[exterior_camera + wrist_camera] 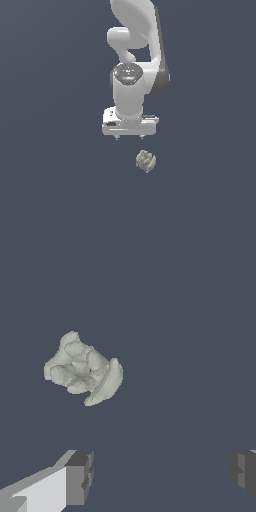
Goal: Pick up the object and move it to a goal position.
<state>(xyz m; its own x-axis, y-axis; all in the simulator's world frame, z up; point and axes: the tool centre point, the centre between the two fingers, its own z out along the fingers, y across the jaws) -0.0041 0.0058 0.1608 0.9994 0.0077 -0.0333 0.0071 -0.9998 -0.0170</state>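
In the exterior view the white arm (137, 60) points its gripper (129, 136) down at the dark floor (50, 190); the block (145, 161) lies just below it in the picture, slightly toward the exterior view's right, untouched. In the wrist view the fingers (80, 476) stand wide apart, holding nothing, with the lumpy block (82, 369) outside the gap between them.

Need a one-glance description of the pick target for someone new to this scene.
Find the white robot arm over the flat dark blue-grey floor. Just beyond its open gripper, toward the exterior view's right, lies the object: a small, lumpy, pale grey-green block with a bumpy top, the only loose thing visible.
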